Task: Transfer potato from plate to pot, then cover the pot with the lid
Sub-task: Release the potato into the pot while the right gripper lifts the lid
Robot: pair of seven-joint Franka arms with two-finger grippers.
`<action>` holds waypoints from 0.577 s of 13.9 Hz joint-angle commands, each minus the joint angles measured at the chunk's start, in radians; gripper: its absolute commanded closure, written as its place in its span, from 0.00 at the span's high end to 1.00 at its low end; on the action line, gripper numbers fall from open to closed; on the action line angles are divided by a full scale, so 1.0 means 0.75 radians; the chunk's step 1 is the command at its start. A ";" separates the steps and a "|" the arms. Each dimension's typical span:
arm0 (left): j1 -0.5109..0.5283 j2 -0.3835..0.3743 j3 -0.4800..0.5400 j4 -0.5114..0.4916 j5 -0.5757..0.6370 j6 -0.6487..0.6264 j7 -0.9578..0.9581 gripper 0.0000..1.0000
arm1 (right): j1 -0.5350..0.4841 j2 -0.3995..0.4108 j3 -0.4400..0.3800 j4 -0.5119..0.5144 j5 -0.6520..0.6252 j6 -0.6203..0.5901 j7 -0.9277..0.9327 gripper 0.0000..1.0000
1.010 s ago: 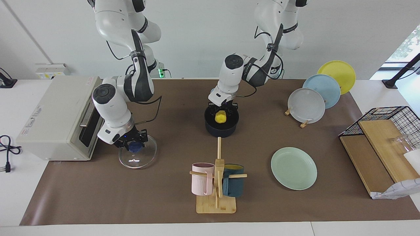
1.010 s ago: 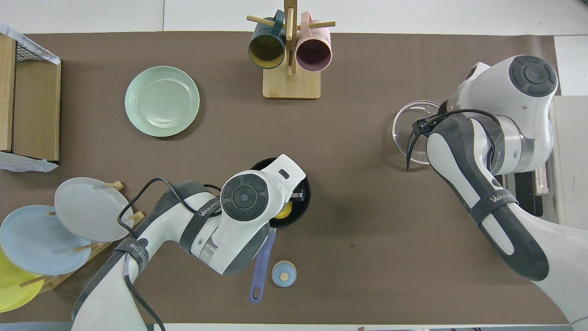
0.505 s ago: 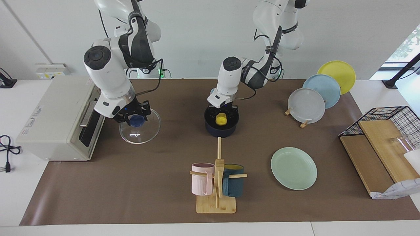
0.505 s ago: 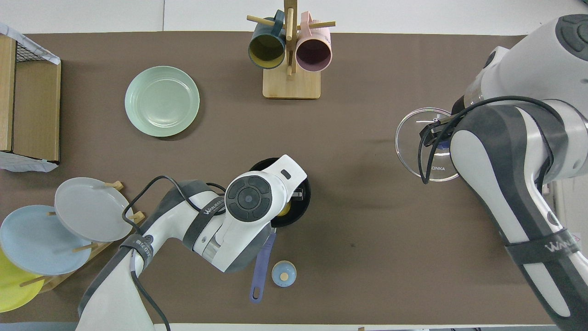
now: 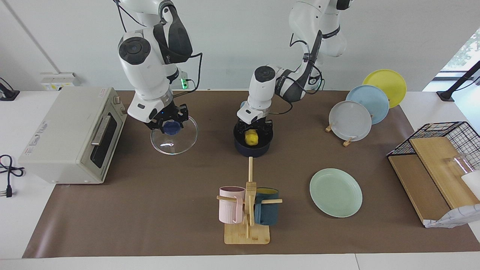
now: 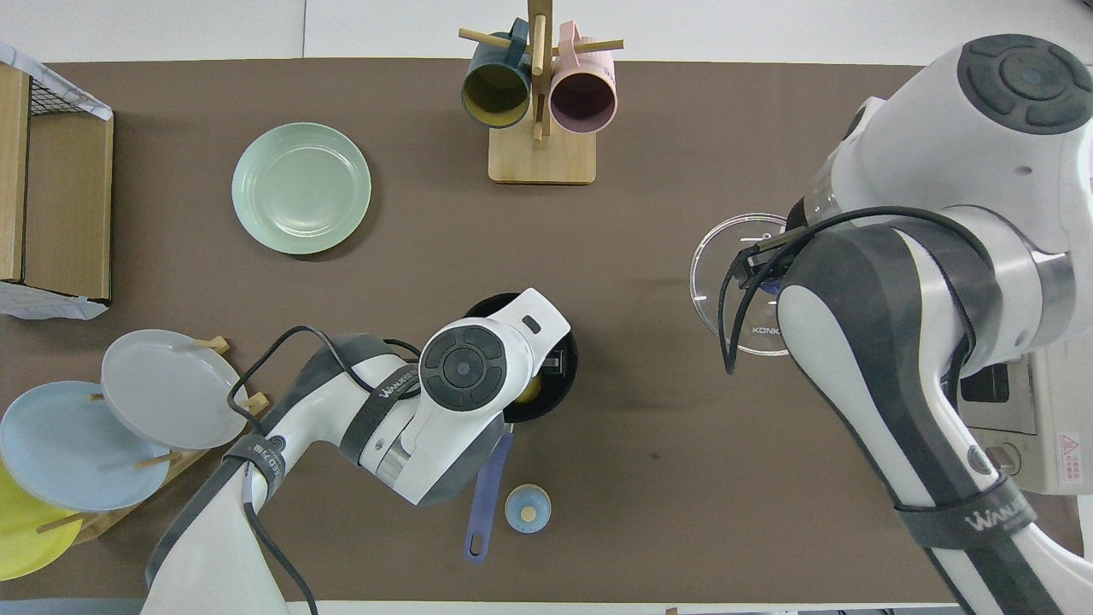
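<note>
The yellow potato (image 5: 252,138) lies inside the dark navy pot (image 5: 253,148), which stands mid-table with its long blue handle (image 6: 487,491) pointing toward the robots. My left gripper (image 5: 254,130) hangs just above the pot's mouth, open, with a finger on each side of the potato. My right gripper (image 5: 171,126) is shut on the blue knob of the clear glass lid (image 5: 176,142). It holds the lid up in the air over the mat between the toaster oven and the pot. The mint-green plate (image 5: 336,192) sits bare, farther from the robots than the pot.
A toaster oven (image 5: 71,131) stands at the right arm's end. A wooden mug rack (image 5: 247,210) with a pink and a teal mug is farther out than the pot. A plate rack (image 5: 360,108) and a wire basket with boards (image 5: 431,165) fill the left arm's end. A small blue bell-shaped object (image 6: 528,508) lies beside the pot handle.
My right arm lifted the lid off the mat in front of the oven and carried it toward the pot. The left gripper opened, and the potato sank lower into the pot.
</note>
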 commanded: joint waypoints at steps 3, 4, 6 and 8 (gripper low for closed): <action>0.126 -0.143 0.029 0.168 0.018 -0.380 0.155 1.00 | 0.010 -0.016 0.007 -0.015 0.028 0.021 0.026 0.00; 0.184 -0.168 0.029 0.215 0.006 -0.465 0.216 1.00 | 0.019 -0.016 0.007 -0.015 0.028 0.025 0.042 0.00; 0.311 -0.227 0.027 0.291 -0.015 -0.590 0.313 1.00 | 0.047 -0.016 0.011 -0.019 0.030 0.070 0.093 0.00; 0.443 -0.293 0.035 0.354 -0.033 -0.688 0.417 1.00 | 0.115 -0.026 0.011 -0.050 0.030 0.138 0.199 0.00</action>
